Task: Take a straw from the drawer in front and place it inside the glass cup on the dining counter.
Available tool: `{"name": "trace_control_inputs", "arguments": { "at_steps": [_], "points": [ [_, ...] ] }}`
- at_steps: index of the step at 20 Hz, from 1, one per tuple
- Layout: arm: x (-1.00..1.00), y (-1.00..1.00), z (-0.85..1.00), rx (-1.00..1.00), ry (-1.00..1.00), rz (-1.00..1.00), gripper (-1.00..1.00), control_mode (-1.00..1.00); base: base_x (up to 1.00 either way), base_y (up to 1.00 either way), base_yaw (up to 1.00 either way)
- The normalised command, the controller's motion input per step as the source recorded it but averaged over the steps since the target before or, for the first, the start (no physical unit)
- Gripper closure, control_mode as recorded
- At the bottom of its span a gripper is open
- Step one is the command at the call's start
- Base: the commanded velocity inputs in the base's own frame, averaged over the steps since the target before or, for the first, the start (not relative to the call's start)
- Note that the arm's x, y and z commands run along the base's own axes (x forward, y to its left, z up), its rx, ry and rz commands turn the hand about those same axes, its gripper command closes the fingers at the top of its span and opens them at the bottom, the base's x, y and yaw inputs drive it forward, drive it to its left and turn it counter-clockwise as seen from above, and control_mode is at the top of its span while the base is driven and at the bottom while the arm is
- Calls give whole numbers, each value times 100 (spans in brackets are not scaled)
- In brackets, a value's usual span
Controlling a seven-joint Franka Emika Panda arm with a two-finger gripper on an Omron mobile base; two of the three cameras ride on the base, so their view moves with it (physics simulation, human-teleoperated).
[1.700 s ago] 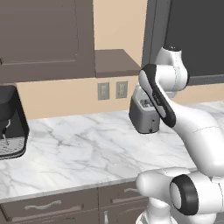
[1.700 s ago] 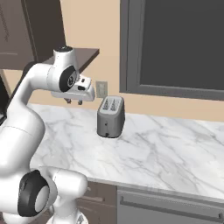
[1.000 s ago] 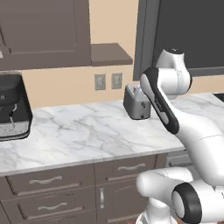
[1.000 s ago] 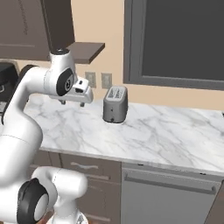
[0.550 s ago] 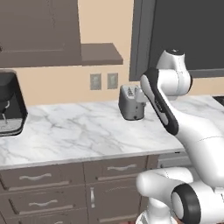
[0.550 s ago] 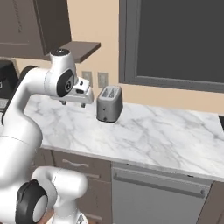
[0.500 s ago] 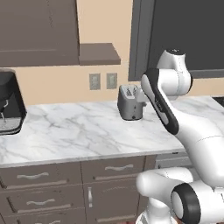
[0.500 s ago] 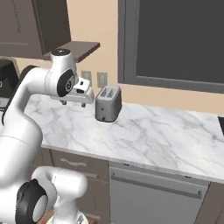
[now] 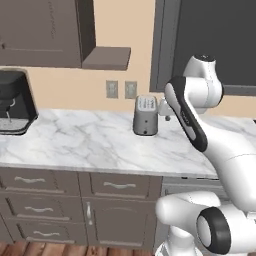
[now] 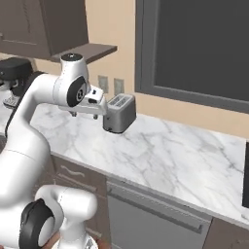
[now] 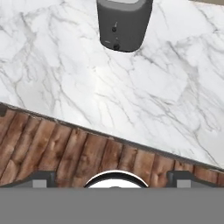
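Up above the marble worktop point(image 9: 90, 145), the gripper point(image 11: 111, 177) hangs with its fingers point(image 11: 41, 178) spread wide and nothing between them. From the hand view, the two dark tips sit far apart at the bottom edge, over the wooden floor point(image 11: 65, 151) just off the worktop's front edge, with the grey toaster point(image 11: 124, 24) farther along the slab. In the left base view the arm folds high beside the toaster point(image 9: 145, 116), and a coffee machine point(image 9: 15, 102) stands at the far left. Below the worktop run several dark grey-brown drawers with curved silver handles; a wide drawer point(image 9: 119, 186) sits under the toaster, shut, well below and apart from the fingers. I cannot tell whether it holds the straw.
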Motion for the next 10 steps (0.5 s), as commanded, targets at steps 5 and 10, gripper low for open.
{"name": "trace_control_inputs", "arguments": {
  "at_steps": [5, 10],
  "points": [
    [0, 0, 0, 0, 0, 0, -100, 100, -11, -48, 34],
    [0, 0, 0, 0, 0, 0, -100, 100, -30, -20, 16]
  ]
}}
